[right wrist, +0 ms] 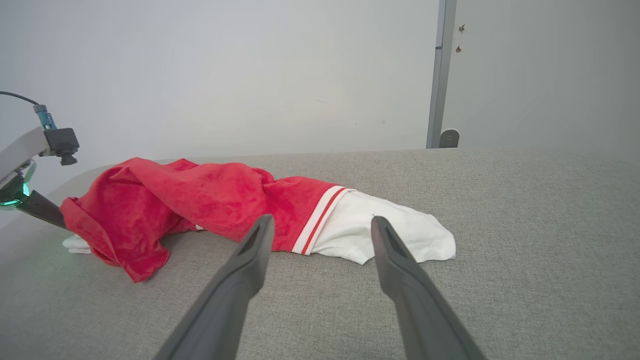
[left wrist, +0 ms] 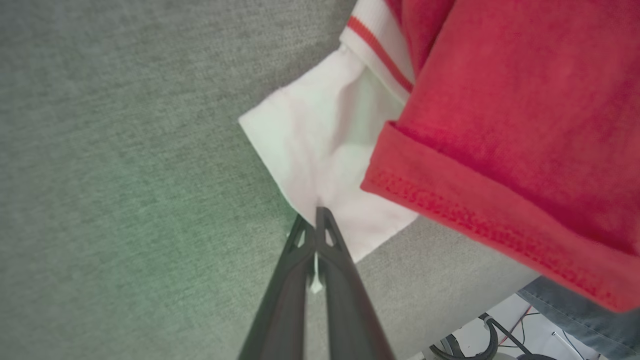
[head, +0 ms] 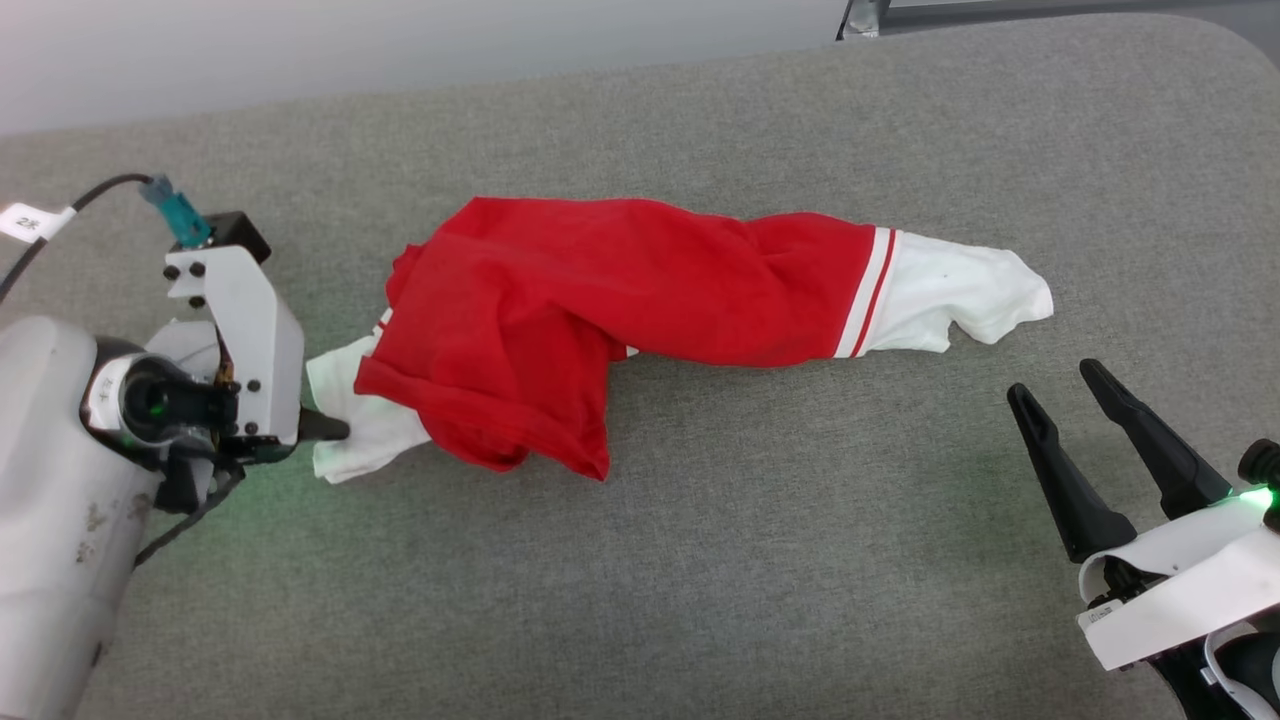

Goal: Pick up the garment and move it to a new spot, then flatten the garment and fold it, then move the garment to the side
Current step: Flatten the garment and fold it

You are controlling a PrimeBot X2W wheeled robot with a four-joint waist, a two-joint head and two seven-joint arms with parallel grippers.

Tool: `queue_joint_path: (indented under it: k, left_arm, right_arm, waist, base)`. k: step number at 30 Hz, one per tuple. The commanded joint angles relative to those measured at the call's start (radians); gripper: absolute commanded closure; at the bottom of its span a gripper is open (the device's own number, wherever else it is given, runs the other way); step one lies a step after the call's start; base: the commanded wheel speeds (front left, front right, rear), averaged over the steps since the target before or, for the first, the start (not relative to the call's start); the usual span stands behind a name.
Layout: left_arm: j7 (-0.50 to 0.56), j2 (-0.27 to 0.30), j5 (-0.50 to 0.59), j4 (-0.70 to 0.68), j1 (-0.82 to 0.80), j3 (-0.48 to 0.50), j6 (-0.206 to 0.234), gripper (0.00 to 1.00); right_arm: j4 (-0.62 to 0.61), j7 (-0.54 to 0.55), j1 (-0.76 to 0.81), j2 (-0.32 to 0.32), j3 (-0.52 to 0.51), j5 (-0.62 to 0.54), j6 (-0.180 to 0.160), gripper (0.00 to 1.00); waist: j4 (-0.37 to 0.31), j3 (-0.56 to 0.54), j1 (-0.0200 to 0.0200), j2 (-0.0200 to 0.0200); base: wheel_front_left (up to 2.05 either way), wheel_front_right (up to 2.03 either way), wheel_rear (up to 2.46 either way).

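**Head view.** The shirt (head: 640, 300) lies bunched in a long strip across the middle of the grey table (head: 700, 580). It is mostly red. The left sleeve (head: 355, 425) is a white patch showing under the red cloth at the robot's left end. The right sleeve (head: 960, 290) is white, with red-and-white stripe trim, and lies at the opposite end. The left gripper (head: 335, 430) points mostly down with its dark tip touching the edge of the left sleeve. The right gripper (head: 1052, 378) is at the lower right, with its two fingers spread and nothing between them. It is near the right sleeve but apart from it.

**Left wrist view.** The two fingers (left wrist: 335, 280) of the left gripper are pressed together, with their tips on the edge of the left sleeve. A sliver of white cloth shows pinched between them. A folded red hem (left wrist: 475, 220) lies over part of this sleeve. Past the table edge at the lower right there is blue denim cloth (left wrist: 590, 315). What it belongs to cannot be told.

**Right wrist view.** The fingers (right wrist: 250, 270) of the right gripper stand wide apart above the table and hold nothing. The right sleeve lies beyond their tips on the table. The red body of the shirt is heaped toward the left of this view. There the left gripper meets the left sleeve low at the table surface. A pale wall (right wrist: 225, 75) rises behind the table.
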Motion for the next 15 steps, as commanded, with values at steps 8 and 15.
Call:
queue_joint_path:
  k: [8,15]
  left_arm:
    - [-0.007,-0.005,-0.02,-0.009,0.011,0.009,-0.007,1.0]
    - [-0.007,-0.02,-0.017,-0.034,-0.02,-0.001,-0.019,1.0]
  right_arm:
    - [0.007,0.027,-0.021,-0.02,-0.004,0.002,-0.001,0.0]
    - [0.063,0.304,-0.187,-0.175,0.095,0.025,-0.001,0.0]
  waist:
    - [0.01,0.001,0.0,0.0]
    - [0.033,0.025,0.0,0.0]
  base:
    - [0.0,0.0,0.0]
    - [0.0,0.0,0.0]
